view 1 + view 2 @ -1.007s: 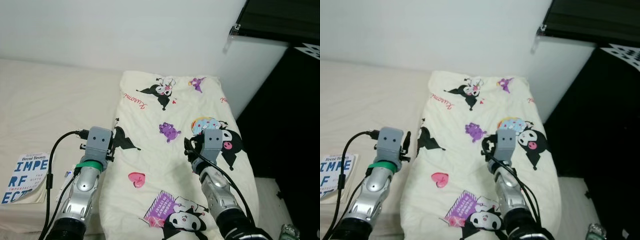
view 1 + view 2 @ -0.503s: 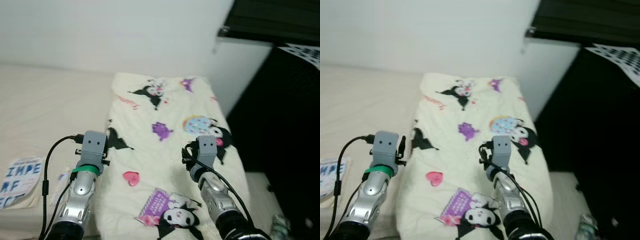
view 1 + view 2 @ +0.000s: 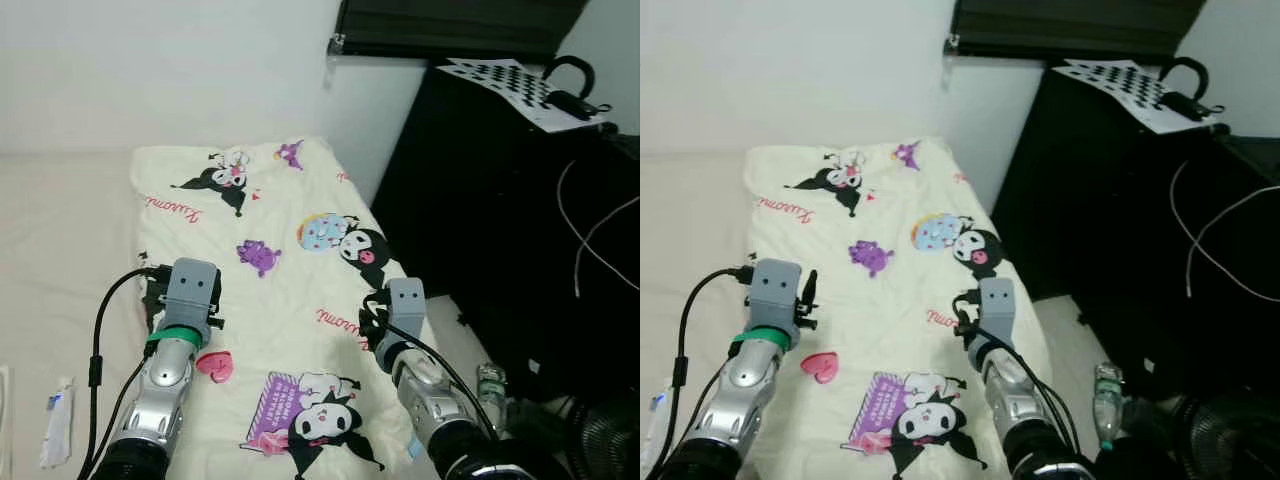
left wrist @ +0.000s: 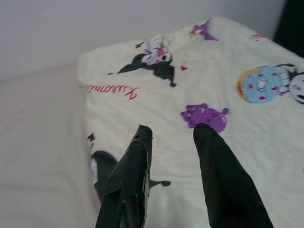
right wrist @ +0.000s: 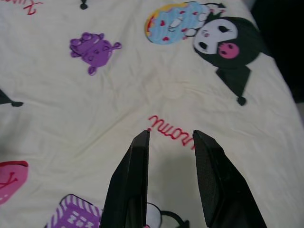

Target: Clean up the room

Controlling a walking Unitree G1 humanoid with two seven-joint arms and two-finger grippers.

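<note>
White wall and black cabinet (image 3: 500, 200) frame a cartoon-print quilt (image 3: 280, 290) spread on the bed. Left wrist view: left gripper (image 4: 173, 130) over the quilt, fingers apart. Right wrist view: right gripper (image 5: 171, 137) likewise spread, empty. A shallow pinch could slip off the fabric.

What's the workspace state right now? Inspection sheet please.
Surface: bed, cream sheet.
Job's things: printed blanket lying flat on the bed.
Clutter: tube on the bed's near left; plastic bottle on the floor.
Grippers: left gripper open, above the blanket; right gripper open, above the blanket, both empty.
Cables: white cable over the black cabinet.
Surroundings: white wall, fan.
</note>
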